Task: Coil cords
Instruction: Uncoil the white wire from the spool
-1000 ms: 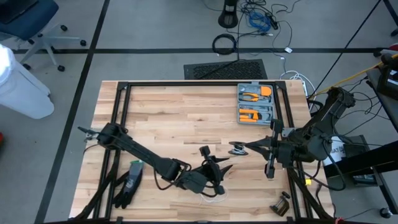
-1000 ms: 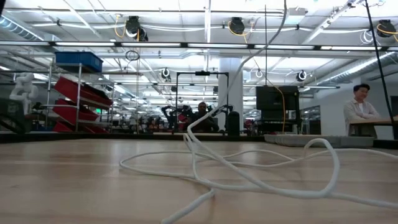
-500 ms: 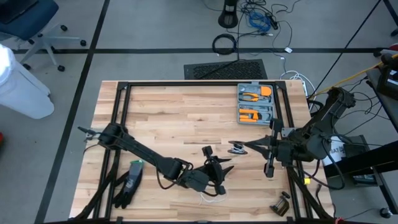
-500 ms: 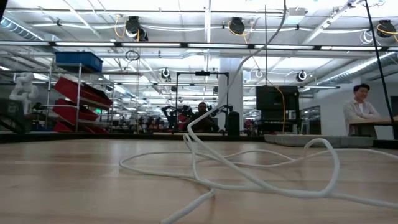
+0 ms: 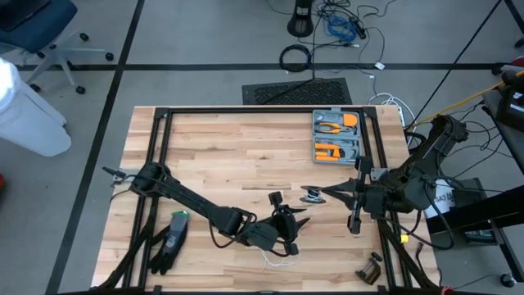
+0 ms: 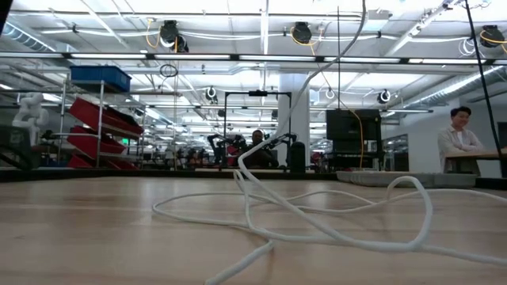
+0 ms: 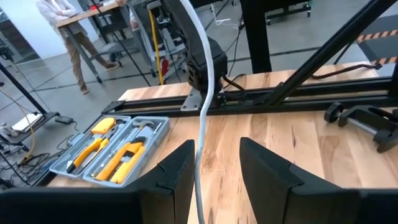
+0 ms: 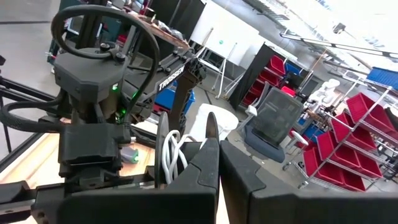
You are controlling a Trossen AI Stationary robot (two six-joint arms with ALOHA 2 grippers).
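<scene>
one white cord (image 7: 203,124) between parted left end effector (image 7: 214,165) fingers.

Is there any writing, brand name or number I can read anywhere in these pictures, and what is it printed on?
"TROSSEN" in white capitals, partly hidden, runs along the left arm's dark link, seen in the right wrist view.
A white label beside the right arm's base, in the high view, carries dark print too small to read.
The orange-and-grey tool tray shows no readable marking.
The red bins on the shelves behind show no readable text.
</scene>
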